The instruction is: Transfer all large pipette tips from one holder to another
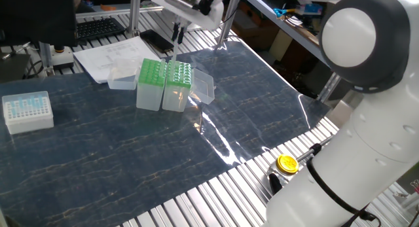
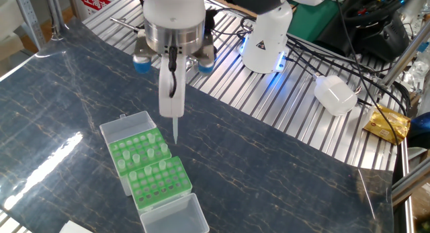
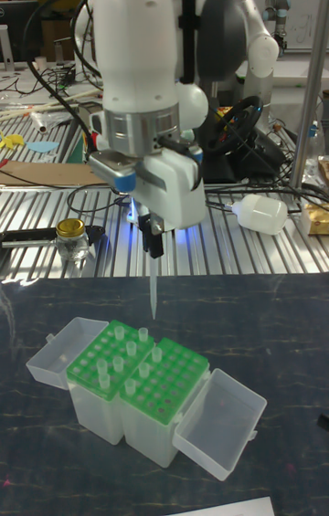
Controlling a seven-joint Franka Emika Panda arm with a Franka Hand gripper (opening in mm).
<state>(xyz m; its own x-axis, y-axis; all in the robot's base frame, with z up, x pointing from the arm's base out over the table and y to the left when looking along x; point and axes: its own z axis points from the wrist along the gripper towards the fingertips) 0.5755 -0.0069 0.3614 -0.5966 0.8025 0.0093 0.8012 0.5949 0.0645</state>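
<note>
Large pipette tips [image 3: 117,359]: sitting as pale, slender cones in the two green racks [image 3: 137,372]; one more is hanging point-down from the end effector [image 3: 153,253], above the racks and clear of them.
End effector: carrying that single tip [image 2: 175,131] vertically; whether the jaws are pinching it or a tool is holding it, I cannot tell.
Racks: standing side by side on the dark worktop [image 2: 282,167], clear lids [image 3: 218,421] hinged open outward.
Step in hand (judgement): lifting the tip up clear of the rack.
Doing it well: keeping the tip plumb, rising slowly, avoiding neighbouring tips.
Small-tip box [image 1: 27,111]: sitting well apart, far left in one fixed view, not involved.
</note>
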